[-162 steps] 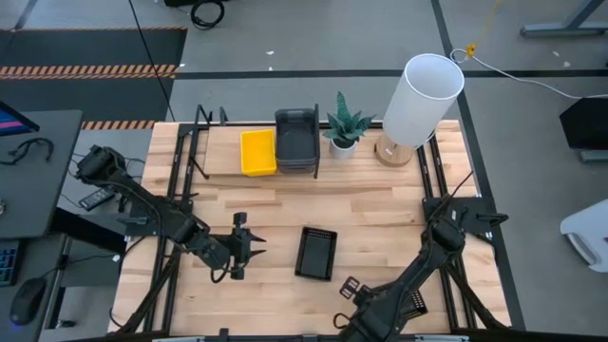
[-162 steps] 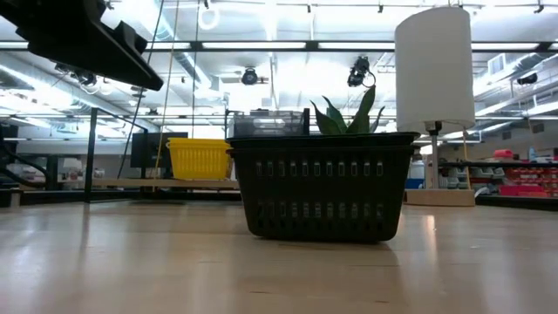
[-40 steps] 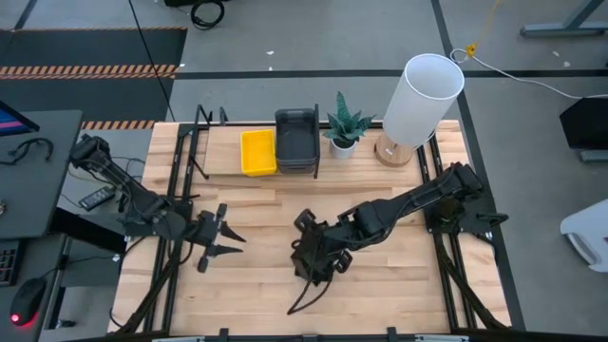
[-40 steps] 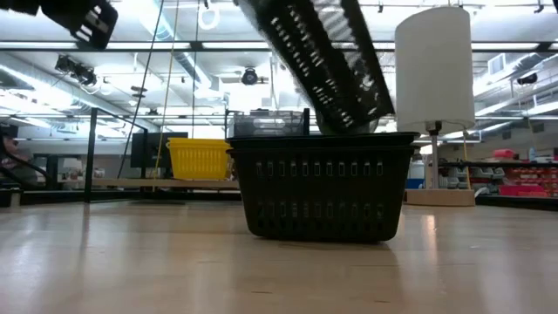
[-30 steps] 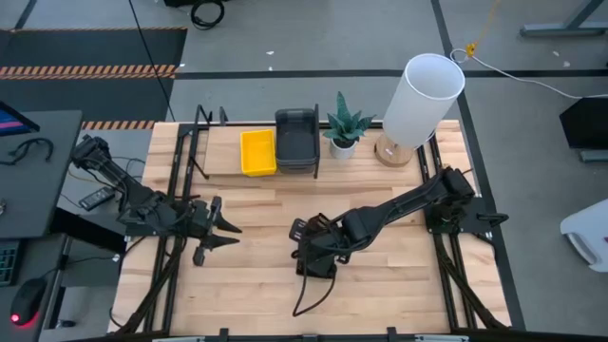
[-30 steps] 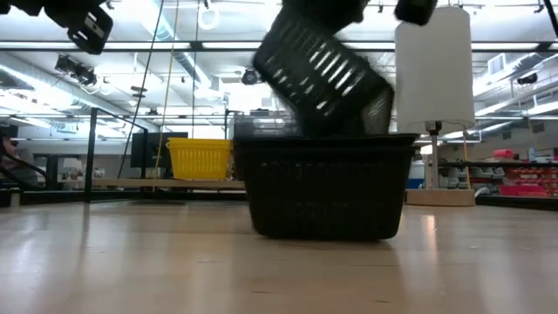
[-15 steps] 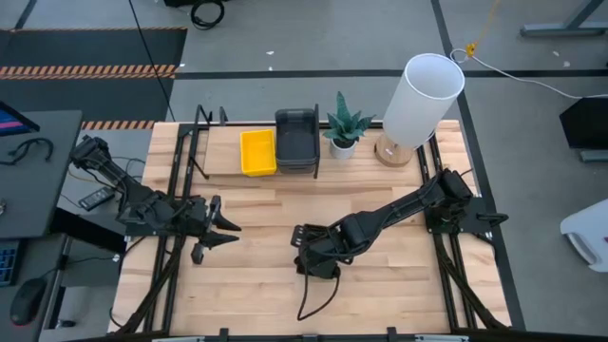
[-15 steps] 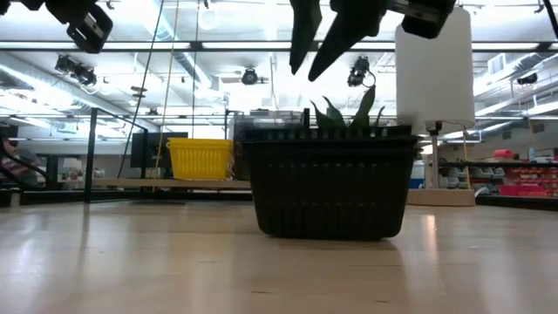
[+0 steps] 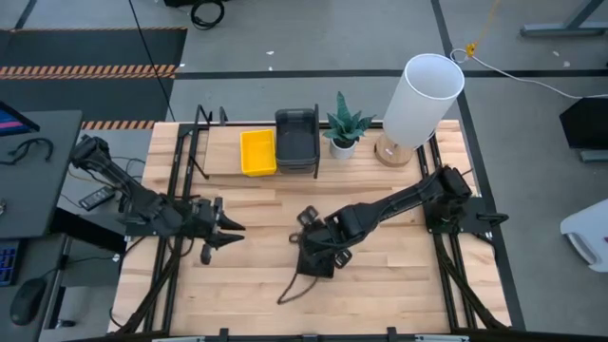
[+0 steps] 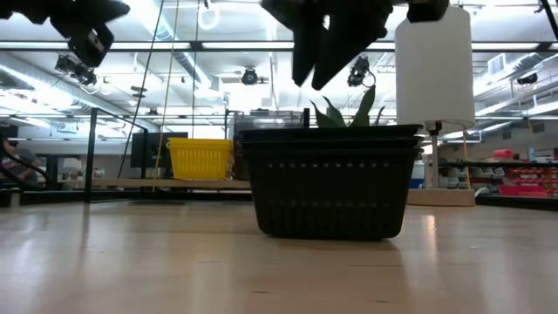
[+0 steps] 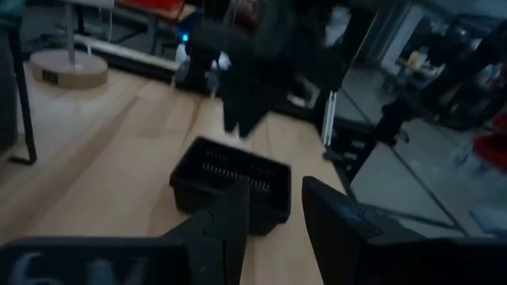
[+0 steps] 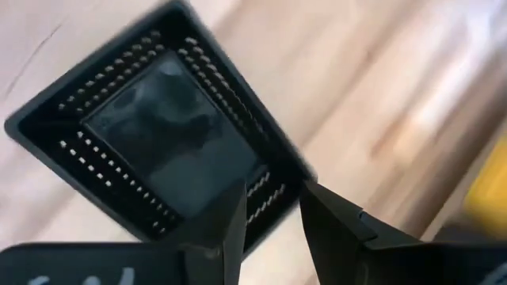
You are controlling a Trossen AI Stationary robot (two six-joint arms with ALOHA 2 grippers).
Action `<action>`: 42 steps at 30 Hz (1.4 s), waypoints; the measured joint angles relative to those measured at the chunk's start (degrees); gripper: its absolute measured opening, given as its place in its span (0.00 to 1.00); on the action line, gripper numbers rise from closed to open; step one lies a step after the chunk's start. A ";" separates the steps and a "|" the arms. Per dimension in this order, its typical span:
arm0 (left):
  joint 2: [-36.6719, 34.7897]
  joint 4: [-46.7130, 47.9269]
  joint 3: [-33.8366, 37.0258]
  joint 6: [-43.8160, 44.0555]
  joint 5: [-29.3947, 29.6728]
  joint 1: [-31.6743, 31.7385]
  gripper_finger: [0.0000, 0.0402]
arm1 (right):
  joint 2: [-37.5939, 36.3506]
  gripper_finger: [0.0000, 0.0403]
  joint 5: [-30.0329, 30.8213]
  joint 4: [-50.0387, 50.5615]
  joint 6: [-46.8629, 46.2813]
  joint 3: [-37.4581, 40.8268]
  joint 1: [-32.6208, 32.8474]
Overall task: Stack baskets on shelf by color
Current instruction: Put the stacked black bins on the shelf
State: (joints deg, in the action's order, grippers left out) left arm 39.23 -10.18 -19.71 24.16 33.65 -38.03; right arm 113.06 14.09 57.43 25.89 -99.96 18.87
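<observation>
Black baskets sat nested mid-table, well short of the shelf along the far edge; right gripper hovered above them, jaws slightly open and empty; next: regrip the rim and carry the stack over

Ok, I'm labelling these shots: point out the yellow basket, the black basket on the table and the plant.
yellow basket (image 9: 257, 152): high view, on its floor.
black basket (image 10: 330, 187): low view, on its near side wall.
plant (image 9: 344, 123): high view, on its leaves.
</observation>
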 joint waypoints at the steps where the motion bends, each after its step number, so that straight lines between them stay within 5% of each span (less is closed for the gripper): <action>1: 1.18 0.10 -0.17 0.73 -0.01 0.00 0.31 | -0.28 0.31 -0.02 0.73 -3.79 -0.10 -0.39; 8: 10.78 2.15 -5.59 1.16 -0.66 1.67 0.31 | -2.83 0.31 -1.01 12.39 -25.83 0.73 -3.32; 13: 16.51 2.50 -8.72 2.18 -3.64 4.29 0.33 | -5.68 0.31 -3.13 9.80 -31.54 8.72 -5.13; 20: 26.35 2.89 -13.83 3.38 -10.51 6.06 0.46 | -11.86 0.31 -3.70 -0.26 -38.10 21.35 -5.25; 28: 35.98 4.38 -20.91 1.87 -15.26 6.50 0.62 | -24.13 0.31 3.73 -17.78 -41.10 34.07 -2.56; 42: 54.01 9.78 -38.37 -1.11 -17.45 9.98 0.62 | -41.68 0.31 10.56 -48.58 -40.39 51.77 0.22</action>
State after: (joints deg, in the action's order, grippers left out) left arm 93.23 -0.40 -58.08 23.04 16.20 -28.05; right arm 71.38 24.65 8.85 -14.50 -48.19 19.09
